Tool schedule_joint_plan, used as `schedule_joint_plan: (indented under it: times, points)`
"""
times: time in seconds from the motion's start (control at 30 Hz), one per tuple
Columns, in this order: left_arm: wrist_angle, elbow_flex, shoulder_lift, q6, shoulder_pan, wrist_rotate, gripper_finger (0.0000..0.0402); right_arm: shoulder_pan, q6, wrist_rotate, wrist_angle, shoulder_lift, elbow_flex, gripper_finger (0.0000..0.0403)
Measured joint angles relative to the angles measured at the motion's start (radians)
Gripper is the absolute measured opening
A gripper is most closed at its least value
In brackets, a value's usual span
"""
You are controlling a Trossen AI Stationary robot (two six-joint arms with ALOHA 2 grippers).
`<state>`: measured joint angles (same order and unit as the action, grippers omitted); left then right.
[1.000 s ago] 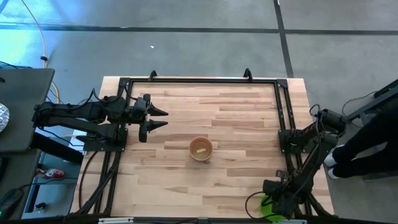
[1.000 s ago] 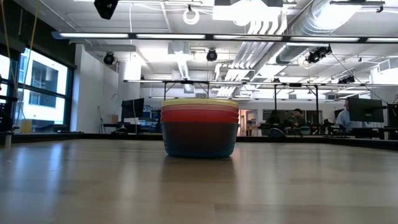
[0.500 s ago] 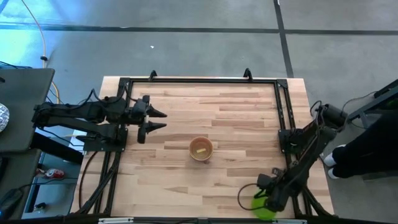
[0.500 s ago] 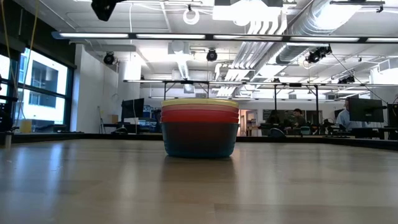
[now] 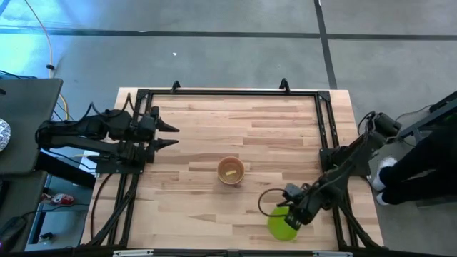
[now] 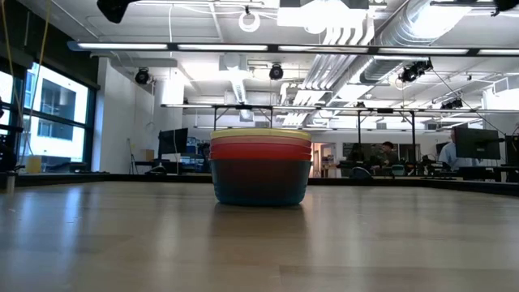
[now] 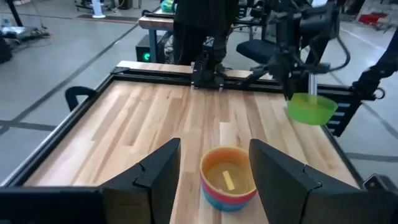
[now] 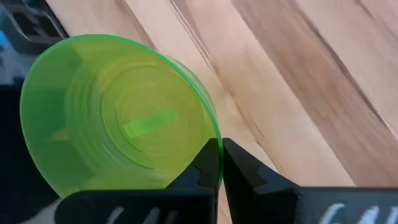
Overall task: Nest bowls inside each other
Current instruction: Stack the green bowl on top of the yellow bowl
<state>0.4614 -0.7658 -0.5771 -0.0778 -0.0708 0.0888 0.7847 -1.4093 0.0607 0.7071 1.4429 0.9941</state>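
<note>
A stack of nested bowls [image 5: 230, 171] stands at the table's middle, yellow on top; the low view shows red and teal bowls [image 6: 260, 166] under it. A green bowl [image 5: 283, 223] hangs near the table's front right, seen also in the left wrist view [image 7: 310, 107]. My right gripper [image 5: 291, 213] is shut on that green bowl. My left gripper [image 5: 168, 135] stands open at the table's left, pointing at the stack, with nothing between its fingers [image 7: 214, 168]. My right gripper pinches the green bowl's wall at the rim [image 8: 216, 138], one finger inside the bowl and one outside. The fingers [image 7: 310, 78] come from above, pointing steeply down. The bowl hangs below them, mouth up and slightly tilted, lifted clear of the table.
Black frame rails [image 5: 325, 128] run along the table's left, far and right sides. A person in dark clothes [image 5: 425, 160] stands beyond the right edge. Bare wood [image 5: 250, 121] lies between the stack and both grippers.
My right gripper has carried the green bowl up from the table's near right corner and toward the left, nearer the stack. My left gripper has drawn back toward the table's left edge. The stack has not moved.
</note>
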Motion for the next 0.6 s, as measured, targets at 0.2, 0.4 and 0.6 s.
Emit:
schedule_joint_plan:
  times: [0.2, 0.4, 0.6]
  points:
    - [0.027, 0.026, 0.063, 0.029, -0.001, 0.018, 0.0181, -0.075, 0.041, 0.010, 0.006, -0.012, 0.057, 0.0000]
    - [-0.082, 0.197, 0.187, -0.027, -0.001, 0.019, 0.0181, -0.126, 0.056, 0.037, 0.006, -0.011, 0.118, 0.0000]
    - [-0.147, 0.323, 0.298, -0.048, -0.001, 0.028, 0.0181, -0.169, 0.047, 0.037, 0.009, -0.011, 0.179, 0.0000]
